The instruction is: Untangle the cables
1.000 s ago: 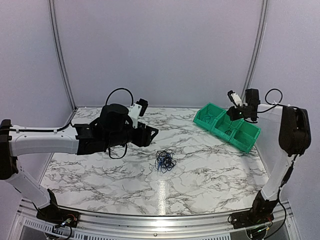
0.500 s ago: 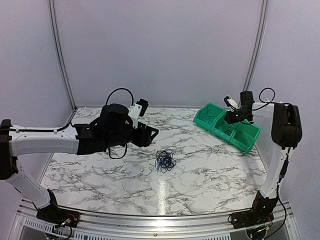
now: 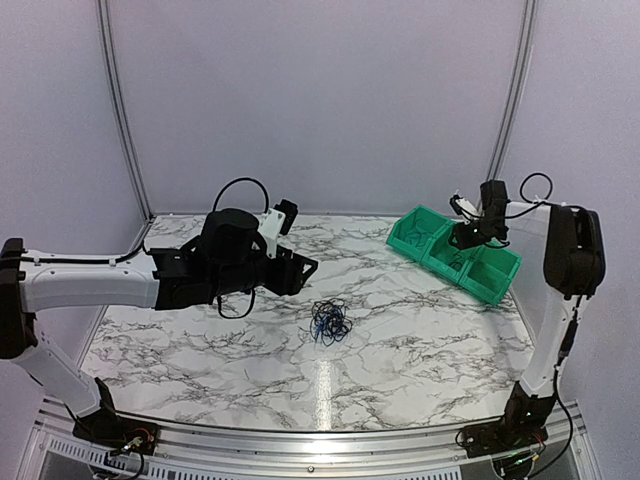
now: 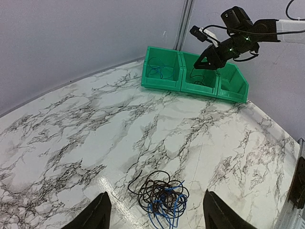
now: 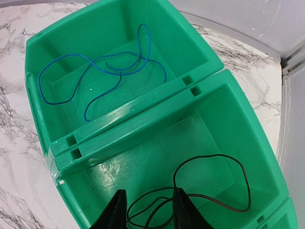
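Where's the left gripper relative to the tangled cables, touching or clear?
Apart. The left gripper hovers open; the left wrist view shows bare marble between each of its fingers and the cables.

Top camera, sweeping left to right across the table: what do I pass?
The left gripper → tangled wad of blue and black cables → row of green bins. The right gripper overlaps the bins, so it has no clear place.

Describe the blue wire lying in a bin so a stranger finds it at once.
At the marble table's far right corner sits a row of green bins. The blue wire loops alone in the left end bin; the next bin holds a dark wire.
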Motion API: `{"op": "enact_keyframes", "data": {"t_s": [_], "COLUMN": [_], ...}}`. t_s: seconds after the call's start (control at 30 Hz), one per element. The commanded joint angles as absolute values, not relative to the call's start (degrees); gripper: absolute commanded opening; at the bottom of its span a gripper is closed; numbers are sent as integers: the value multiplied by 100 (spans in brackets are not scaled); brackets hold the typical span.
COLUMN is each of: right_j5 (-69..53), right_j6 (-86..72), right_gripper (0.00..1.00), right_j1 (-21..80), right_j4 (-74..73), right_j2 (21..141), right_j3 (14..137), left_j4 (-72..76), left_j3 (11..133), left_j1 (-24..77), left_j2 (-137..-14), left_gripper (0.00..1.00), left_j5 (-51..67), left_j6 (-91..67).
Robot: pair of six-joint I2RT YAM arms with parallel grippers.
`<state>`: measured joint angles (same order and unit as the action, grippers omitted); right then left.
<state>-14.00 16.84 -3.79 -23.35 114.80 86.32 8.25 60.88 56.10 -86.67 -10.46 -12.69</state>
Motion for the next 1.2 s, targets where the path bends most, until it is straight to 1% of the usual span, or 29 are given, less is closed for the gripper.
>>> {"op": "enact_keyframes", "data": {"t_s": [0.0,0.13,0.33,0.5,0.7,0.83,0.87,0.97,1.03,1.17], "right_j5": [-1259,-1357,-1514,-2525,-3216,-4564,-4721,-4831,-4799,-4855], "right_j6": [1718,1699,1676,1843,2531,2911,2969,3022,2899,3015], "right_gripper": [40,47,49,43,38,36,34,32,30,27], "right_j1": [-416,-413,-398,-224,811,1283,1414,1775,1954,2077], "right_j4": [-2475,-2478,-2397,-2432,-2652,-2581,-2534,-2239,-2077,-2124], "right_j2": [10885,10404,9897,9470,8983,8695,8671,8727,8868,8977], "right_j3": [8739,8592,8306,8016,7692,7121,6926,6524,6385,6193], "left_j4": [733,725,723,714,712,686,684,670,648,555], "left_j3": [6249,6255,6258,6258,6267,6311,6330,6347,6402,6591], "left_j1": [5616,5616,5616,5616,5616,5616,5614,5614,5616,5625], "left_j2": [-8741,-8754,-8793,-8858,-8997,-9167,-9234,-9531,-9815,-10322], "left_gripper": [68,68,68,68,68,68,68,65,61,49], "left_j5": [-991,-952,-949,-935,-866,-685,-591,-408,-151,366], "left_j6": [-1292,-1299,-1303,-1325,-1354,-1155,-1074,-1018,-1093,-1432]}}
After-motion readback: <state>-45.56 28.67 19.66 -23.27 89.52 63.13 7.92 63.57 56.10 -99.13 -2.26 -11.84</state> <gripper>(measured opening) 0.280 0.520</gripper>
